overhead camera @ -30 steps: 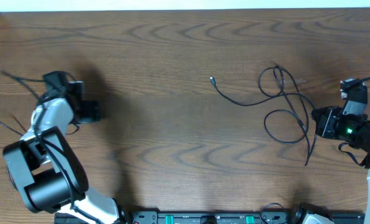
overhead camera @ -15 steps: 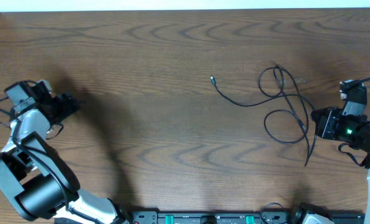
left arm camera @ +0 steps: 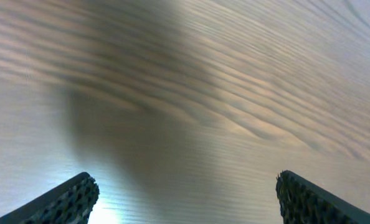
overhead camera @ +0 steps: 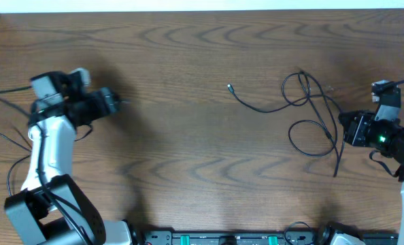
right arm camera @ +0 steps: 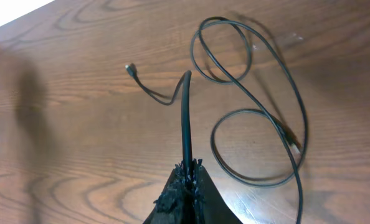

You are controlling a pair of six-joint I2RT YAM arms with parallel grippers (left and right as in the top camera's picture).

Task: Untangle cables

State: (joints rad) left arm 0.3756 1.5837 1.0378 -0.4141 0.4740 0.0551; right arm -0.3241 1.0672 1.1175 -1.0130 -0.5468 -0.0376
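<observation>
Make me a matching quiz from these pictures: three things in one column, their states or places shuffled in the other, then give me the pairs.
Column one:
1. left gripper
2. right gripper
3. plug end

Column two:
A. lies loose on the table, near its middle
B. jaws wide apart, holding nothing
C. shut on the black cable

Pairs: 1-B; 2-C; 3-A

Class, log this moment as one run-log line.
left hand: open, empty, over table | right hand: shut on black cable | cable: looped, crossing itself
</observation>
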